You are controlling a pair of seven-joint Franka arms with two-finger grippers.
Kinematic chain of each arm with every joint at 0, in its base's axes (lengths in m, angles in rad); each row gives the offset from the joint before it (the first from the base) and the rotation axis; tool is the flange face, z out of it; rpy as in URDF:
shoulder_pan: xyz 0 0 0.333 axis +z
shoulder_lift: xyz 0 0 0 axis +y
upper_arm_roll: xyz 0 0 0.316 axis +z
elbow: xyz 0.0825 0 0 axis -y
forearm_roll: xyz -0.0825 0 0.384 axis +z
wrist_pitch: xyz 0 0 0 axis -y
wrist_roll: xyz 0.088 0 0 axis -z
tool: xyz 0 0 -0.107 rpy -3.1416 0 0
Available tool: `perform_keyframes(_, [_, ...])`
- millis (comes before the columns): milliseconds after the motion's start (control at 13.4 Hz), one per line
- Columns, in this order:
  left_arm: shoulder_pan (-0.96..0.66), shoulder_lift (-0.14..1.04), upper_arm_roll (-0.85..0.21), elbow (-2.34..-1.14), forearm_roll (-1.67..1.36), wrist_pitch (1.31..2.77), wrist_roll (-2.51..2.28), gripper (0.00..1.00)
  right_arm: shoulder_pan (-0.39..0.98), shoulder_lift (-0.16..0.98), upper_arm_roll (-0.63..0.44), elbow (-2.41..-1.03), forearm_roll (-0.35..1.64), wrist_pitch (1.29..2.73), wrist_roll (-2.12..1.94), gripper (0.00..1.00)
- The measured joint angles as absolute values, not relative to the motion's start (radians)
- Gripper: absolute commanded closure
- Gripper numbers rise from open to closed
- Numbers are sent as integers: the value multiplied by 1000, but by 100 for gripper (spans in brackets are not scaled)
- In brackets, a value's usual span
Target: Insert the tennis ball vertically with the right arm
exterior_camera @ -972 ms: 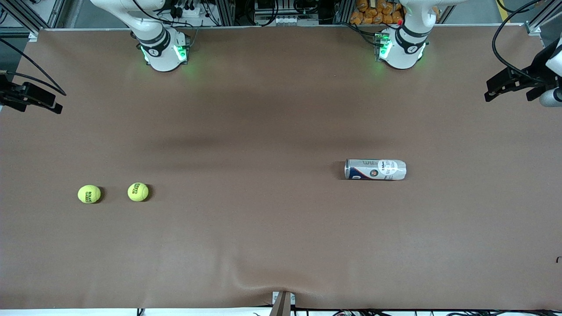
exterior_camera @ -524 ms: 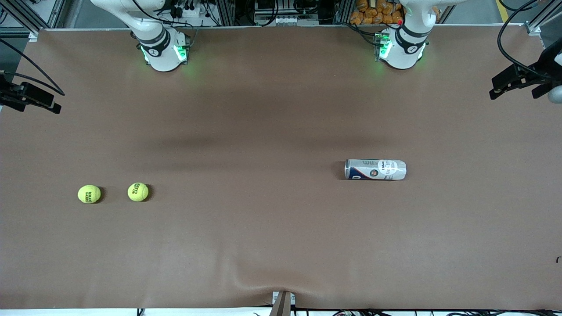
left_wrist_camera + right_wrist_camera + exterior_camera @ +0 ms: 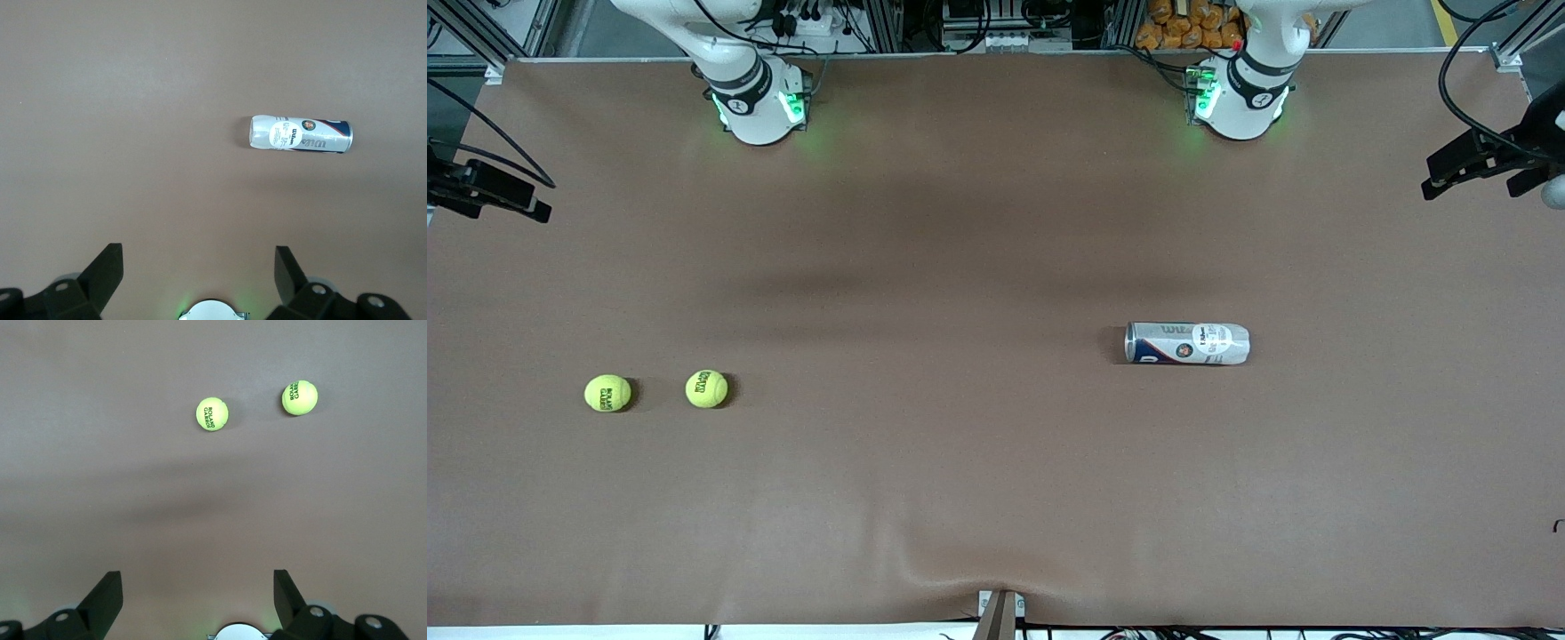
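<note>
The right tool (image 3: pixel 489 191) hangs over the counter's (image 3: pixel 978 462) edge at the right arm's end, its fingers (image 3: pixel 107 597) spread wide and holding nothing. Two yellow tennis balls sit on the brown counter toward that same end, just apart from each other: the outer tennis ball (image 3: pixel 607 393) and the inner tennis ball (image 3: pixel 706 388). Well apart from them, toward the left arm's end, a Wilson ball can (image 3: pixel 1187 343) lies on its side. The left tool (image 3: pixel 1472 164) hangs over the counter's edge at the left arm's end, released, its fingers (image 3: pixel 107 273) wide apart and empty.
</note>
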State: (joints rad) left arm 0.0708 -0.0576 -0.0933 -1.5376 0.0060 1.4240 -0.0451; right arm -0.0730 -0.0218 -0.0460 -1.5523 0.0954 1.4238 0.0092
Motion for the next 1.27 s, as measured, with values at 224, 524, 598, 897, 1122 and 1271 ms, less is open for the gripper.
perform_keyframes(224, [69,-47,-98,-1539,6,1414,-41,0,-73,-22,-45,-1552,96,1424,9,0])
perform_keyframes(524, [68,-15,-102,-1548,6,1411,-21,0,-73,-22,-41,-1551,96,1424,9,0])
perform_keyframes(598, [68,-8,-102,-1553,6,1410,-12,0,-73,-22,-41,-1550,96,1424,9,0])
perform_keyframes(897, [68,2,-102,-1560,6,1410,0,0,-73,-22,-41,-1550,96,1421,9,0])
perform_keyframes(1122, [66,6,-103,-1571,6,1410,2,0,-73,-22,-41,-1550,96,1413,9,0])
perform_keyframes(1271, [65,10,-105,-1583,6,1414,16,0,-73,-22,-41,-1550,96,1411,9,0])
